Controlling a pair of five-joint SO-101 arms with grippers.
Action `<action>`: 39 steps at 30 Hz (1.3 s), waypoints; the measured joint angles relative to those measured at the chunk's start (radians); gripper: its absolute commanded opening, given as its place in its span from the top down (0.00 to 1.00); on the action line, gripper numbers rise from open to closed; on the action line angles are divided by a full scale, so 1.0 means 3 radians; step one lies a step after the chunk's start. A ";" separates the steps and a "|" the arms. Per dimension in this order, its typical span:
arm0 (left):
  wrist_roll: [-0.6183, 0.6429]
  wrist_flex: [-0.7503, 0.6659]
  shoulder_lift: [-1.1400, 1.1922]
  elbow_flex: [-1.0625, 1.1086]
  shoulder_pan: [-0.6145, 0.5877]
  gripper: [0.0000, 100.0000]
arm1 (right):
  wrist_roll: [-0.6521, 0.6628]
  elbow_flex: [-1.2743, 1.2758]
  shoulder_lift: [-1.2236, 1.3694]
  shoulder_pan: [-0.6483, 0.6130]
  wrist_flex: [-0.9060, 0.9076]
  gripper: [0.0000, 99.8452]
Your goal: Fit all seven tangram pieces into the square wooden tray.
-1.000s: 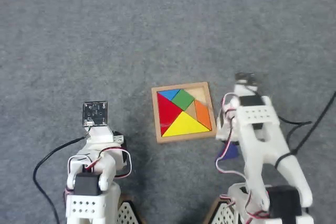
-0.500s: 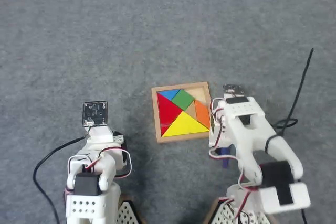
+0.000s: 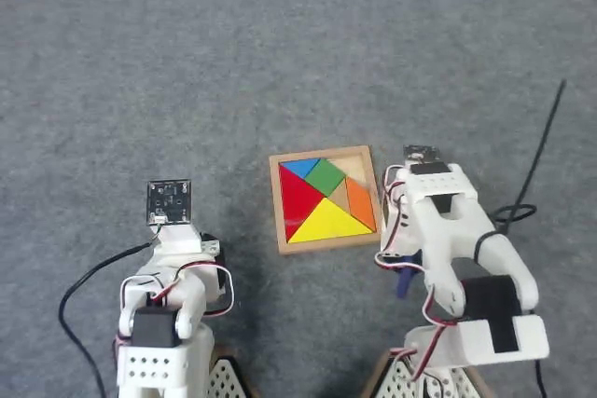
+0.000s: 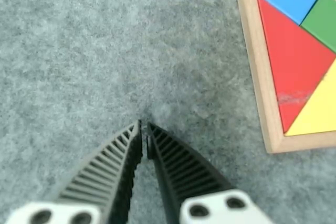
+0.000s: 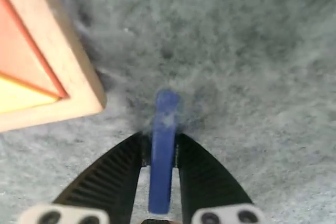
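The square wooden tray (image 3: 276,202) lies mid-table and holds red, yellow, light blue, green, orange and tan pieces; pale wood shows in its far right corner (image 3: 354,168). My right gripper (image 5: 160,136) is shut on a dark blue piece (image 5: 164,140), held edge-on just above the carpet. The blue piece (image 3: 405,279) sits off the tray's near right corner (image 5: 63,72), apart from the rim. My left gripper (image 4: 143,126) is shut on nothing, low over bare carpet to the left of the tray (image 4: 257,72). The left arm (image 3: 173,267) stands at the near left.
Grey carpet covers the whole table. A black cable (image 3: 539,151) rises at the right of the right arm (image 3: 438,221). Open carpet stretches beyond the tray and to its left.
The right arm has folded back toward its base, its wrist shifting slightly left then right, with the blue piece still in its grip. The left arm has not moved.
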 measured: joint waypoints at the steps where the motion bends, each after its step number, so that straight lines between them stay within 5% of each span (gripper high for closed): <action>1: 0.0000 0.0000 0.0000 0.0000 0.0000 0.99 | 0.0015 0.0000 -0.0031 0.0036 0.0000 0.99; 10: 0.0000 0.0000 0.0000 0.0000 0.0000 0.99 | 0.0752 0.0000 -0.0936 0.0194 0.0066 0.99; 14: 0.0000 0.0000 0.0000 0.0000 0.0000 0.99 | 0.1412 -0.0113 -0.1151 -0.0102 0.0082 0.99; 18: 0.0000 0.0000 0.0000 0.0000 0.0000 0.99 | 0.1514 -0.0552 -0.1095 -0.0481 0.0123 0.99; 23: 0.0000 0.0000 0.0000 0.0000 0.0000 0.99 | 0.1626 -0.1406 -0.0511 -0.0726 0.0266 0.99; 32: 0.0000 0.0000 0.0000 0.0000 0.0000 0.99 | 0.2603 -0.3156 0.1166 -0.0834 0.0823 0.99; 39: 0.0000 0.0000 0.0000 0.0000 0.0000 0.99 | 0.3171 -0.3585 0.1683 -0.0941 0.0859 0.99</action>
